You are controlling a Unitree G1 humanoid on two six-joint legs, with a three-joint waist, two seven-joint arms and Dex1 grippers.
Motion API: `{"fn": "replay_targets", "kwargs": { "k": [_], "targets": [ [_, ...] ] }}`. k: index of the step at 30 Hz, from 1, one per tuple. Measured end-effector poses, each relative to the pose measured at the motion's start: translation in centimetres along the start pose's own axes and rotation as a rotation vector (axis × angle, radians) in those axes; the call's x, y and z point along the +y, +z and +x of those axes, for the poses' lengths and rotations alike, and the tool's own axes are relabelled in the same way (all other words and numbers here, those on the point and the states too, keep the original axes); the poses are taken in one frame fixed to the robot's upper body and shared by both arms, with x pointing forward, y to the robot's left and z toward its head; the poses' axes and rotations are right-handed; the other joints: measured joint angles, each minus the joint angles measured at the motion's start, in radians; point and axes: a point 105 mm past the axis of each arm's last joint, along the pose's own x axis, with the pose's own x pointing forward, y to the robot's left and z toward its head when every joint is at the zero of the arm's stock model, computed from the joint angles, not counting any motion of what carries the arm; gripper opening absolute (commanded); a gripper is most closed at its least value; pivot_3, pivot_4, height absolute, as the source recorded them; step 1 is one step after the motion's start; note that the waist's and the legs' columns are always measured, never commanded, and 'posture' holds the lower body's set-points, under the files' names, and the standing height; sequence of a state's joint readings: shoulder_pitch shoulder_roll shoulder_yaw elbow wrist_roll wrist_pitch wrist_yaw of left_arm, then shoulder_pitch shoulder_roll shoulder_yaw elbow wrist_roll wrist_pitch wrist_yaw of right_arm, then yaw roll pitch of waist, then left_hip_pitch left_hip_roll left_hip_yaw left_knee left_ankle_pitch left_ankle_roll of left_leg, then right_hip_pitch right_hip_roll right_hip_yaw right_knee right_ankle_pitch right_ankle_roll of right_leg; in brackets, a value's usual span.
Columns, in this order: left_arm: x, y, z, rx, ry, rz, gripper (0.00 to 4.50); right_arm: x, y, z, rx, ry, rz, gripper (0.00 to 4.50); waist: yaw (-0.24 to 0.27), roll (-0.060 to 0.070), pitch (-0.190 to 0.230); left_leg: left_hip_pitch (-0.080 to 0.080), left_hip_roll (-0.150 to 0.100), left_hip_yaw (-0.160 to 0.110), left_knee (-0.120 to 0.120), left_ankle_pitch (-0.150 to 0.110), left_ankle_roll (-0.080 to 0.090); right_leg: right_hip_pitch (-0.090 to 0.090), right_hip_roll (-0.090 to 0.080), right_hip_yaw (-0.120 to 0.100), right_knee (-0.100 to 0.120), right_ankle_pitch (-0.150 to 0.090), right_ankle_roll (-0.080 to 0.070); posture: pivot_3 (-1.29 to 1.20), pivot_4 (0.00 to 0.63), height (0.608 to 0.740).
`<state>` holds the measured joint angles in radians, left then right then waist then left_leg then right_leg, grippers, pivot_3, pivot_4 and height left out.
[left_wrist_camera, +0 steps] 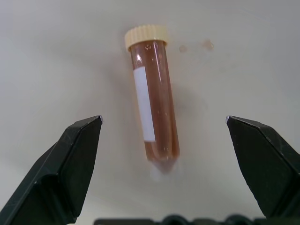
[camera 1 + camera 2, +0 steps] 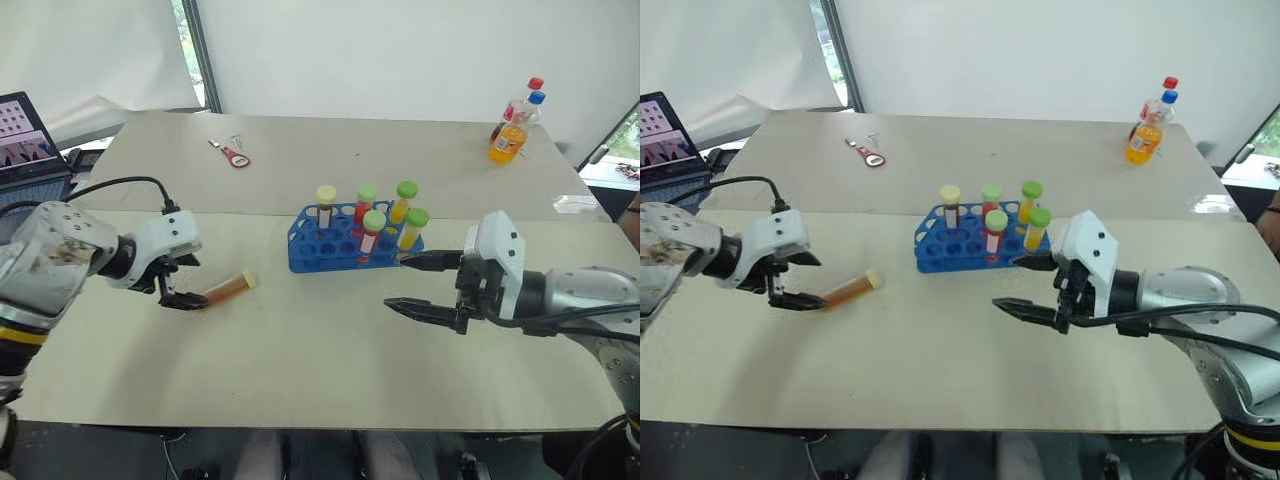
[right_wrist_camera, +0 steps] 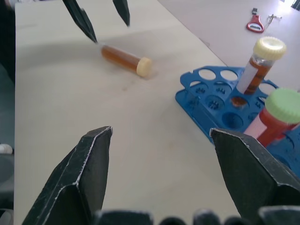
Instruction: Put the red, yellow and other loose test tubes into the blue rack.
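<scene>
One loose test tube point(image 2: 230, 288), amber-brown with a cream cap, lies on its side on the pale table, left of the blue rack point(image 2: 320, 250). My left gripper point(image 2: 190, 282) is open at the tube's bottom end. In the left wrist view the tube point(image 1: 154, 98) lies just ahead, between the spread fingers, and touches neither. Several capped tubes stand upright in the rack, among them a red one point(image 2: 372, 232) and a yellow one point(image 2: 412, 230) with green caps. My right gripper point(image 2: 400, 282) hovers open and empty at the rack's front right corner.
An orange soda bottle point(image 2: 510, 135) stands at the far right of the back table, and a small red tool point(image 2: 235, 156) lies at its left. An open laptop point(image 2: 25, 140) sits at the far left. A seam runs between the two tables behind the rack.
</scene>
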<state>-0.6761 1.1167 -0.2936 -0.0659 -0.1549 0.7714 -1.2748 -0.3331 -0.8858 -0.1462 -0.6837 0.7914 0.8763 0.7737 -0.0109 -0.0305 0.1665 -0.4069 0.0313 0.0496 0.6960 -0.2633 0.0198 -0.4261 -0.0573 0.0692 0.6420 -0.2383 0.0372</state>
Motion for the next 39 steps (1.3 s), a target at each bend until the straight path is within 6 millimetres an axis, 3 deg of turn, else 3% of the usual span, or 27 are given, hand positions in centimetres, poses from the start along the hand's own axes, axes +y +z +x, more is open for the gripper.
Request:
{"fn": "replay_targets", "kwargs": {
  "k": [5,14,22,28,31,36,39],
  "targets": [
    [-0.1,-0.1,3.2,0.015,-0.036,-0.016,4.50,1.3,1.3,0.4,-0.047,0.057,-0.012,3.72,0.003,-0.001,0.000,-0.001,0.000,-0.001,0.001,0.000,0.000,0.000,0.000,0.000,0.000,0.000,0.000,0.00,0.150,0.740],
    [0.5,0.5,6.2,0.014,-0.024,-0.023,4.50,1.4,1.7,0.2,-0.060,0.047,0.011,3.72,0.004,-0.001,0.000,-0.002,-0.001,-0.003,0.002,0.000,0.000,0.000,0.000,0.000,0.000,0.000,0.000,0.00,0.150,0.740],
    [0.8,0.9,6.4,0.055,-0.068,0.045,0.91,1.6,1.8,-0.1,-0.050,0.053,0.038,3.76,0.004,-0.001,0.000,-0.002,-0.001,-0.003,0.002,0.000,0.000,0.000,0.000,0.000,0.001,0.000,0.000,0.00,0.150,0.740],
    [0.6,1.5,6.6,0.044,-0.111,0.108,0.87,1.4,1.6,-0.6,-0.037,0.026,0.053,3.76,0.010,-0.001,0.000,-0.003,-0.001,-0.003,0.004,0.000,0.000,0.000,-0.001,0.000,0.001,0.000,0.000,0.00,0.150,0.740],
    [0.2,3.8,6.1,-0.102,-0.161,0.116,0.87,1.3,1.0,-1.1,-0.011,-0.004,0.059,3.76,0.014,-0.001,0.000,-0.005,-0.001,-0.005,0.005,0.000,0.001,0.000,-0.001,-0.001,0.000,0.000,0.001,0.00,0.150,0.740],
    [0.5,11.5,3.9,-0.520,-0.149,0.112,0.87,1.0,0.3,-1.9,0.005,-0.092,-0.004,3.76,0.023,-0.001,0.000,-0.009,-0.002,-0.010,0.010,0.000,0.001,0.001,-0.001,-0.003,0.001,0.001,0.002,0.00,0.150,0.740],
    [-0.1,14.1,4.2,-0.677,-0.164,0.052,0.87,1.2,-0.7,-2.3,0.064,-0.097,-0.005,3.76,0.022,-0.001,0.000,-0.008,-0.002,-0.012,0.010,0.000,0.001,0.001,-0.001,-0.003,0.001,0.001,0.003,0.00,0.150,0.740]
  ]
}}
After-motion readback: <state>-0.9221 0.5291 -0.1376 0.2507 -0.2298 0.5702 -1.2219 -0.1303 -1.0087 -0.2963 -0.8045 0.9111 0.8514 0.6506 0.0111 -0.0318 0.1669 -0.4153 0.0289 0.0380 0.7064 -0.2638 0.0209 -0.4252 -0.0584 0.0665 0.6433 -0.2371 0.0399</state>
